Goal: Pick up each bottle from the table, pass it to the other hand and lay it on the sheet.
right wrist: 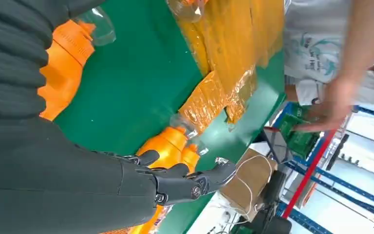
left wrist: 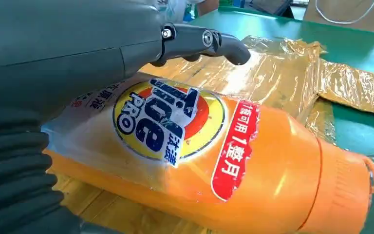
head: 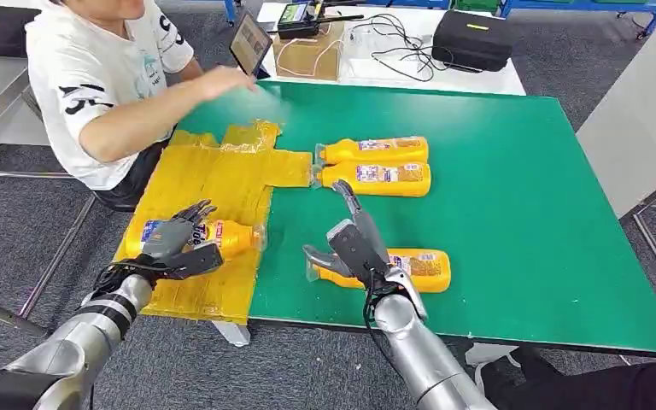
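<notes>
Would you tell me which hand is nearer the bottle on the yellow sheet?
Left. The left hand rests over that bottle; the right hand hovers above another.

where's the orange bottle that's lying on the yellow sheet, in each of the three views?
Head view: the orange plastic detergent bottle lies on the crinkled yellow sheet, under the left hand.
Left wrist view: the bottle is close up, label showing, cap toward the green table.
Right wrist view: probably the clear-capped orange tip at the sheet's edge; not certain.
Shared landmark: the yellow sheet.
</notes>
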Controlling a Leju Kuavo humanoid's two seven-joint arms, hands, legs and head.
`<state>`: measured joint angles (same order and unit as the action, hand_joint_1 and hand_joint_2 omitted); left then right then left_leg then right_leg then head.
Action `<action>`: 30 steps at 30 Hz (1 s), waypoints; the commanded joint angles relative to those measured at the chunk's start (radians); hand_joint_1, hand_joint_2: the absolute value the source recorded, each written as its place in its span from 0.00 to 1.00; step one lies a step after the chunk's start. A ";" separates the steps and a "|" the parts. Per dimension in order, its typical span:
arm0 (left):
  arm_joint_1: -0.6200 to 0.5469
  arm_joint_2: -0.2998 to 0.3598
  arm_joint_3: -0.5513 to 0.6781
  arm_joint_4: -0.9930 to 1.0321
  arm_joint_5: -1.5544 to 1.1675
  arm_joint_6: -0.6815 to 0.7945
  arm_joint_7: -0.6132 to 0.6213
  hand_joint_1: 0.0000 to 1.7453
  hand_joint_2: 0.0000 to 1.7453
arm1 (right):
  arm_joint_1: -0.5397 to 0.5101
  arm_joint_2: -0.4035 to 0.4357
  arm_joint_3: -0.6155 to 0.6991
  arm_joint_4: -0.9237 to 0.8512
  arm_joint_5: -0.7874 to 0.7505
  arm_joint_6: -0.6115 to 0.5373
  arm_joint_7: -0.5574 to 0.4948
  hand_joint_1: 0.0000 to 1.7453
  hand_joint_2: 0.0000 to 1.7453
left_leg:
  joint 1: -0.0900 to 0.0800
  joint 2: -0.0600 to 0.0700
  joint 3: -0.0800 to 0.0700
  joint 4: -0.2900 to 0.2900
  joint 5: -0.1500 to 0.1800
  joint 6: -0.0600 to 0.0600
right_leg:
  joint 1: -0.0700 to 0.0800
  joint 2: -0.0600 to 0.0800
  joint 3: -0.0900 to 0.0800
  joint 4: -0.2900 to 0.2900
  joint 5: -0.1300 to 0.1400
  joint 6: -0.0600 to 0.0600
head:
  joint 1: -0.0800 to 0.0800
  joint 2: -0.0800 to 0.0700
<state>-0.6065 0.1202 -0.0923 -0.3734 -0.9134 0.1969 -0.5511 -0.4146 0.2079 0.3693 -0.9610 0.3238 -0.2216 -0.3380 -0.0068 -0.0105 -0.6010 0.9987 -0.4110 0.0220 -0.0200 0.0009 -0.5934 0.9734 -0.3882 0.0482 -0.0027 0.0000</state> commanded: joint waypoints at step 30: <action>0.178 -0.227 0.208 -0.400 0.732 -0.396 -0.089 0.00 1.00 | -0.028 -0.252 0.024 0.148 0.493 0.071 0.340 0.00 1.00 | 0.001 -0.002 -0.010 0.001 -0.001 -0.001 | 0.001 -0.003 -0.009 -0.001 -0.001 -0.001 | 0.000 0.000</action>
<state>-0.4191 -0.0510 0.0893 -0.7320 -0.2106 -0.1705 -0.6588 -0.4421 0.0264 0.3933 -0.8461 0.7793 -0.1843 -0.0275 -0.0070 -0.0104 -0.6131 0.9999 -0.4111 0.0225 -0.0202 0.0009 -0.6060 0.9729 -0.3876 0.0493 -0.0027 0.0000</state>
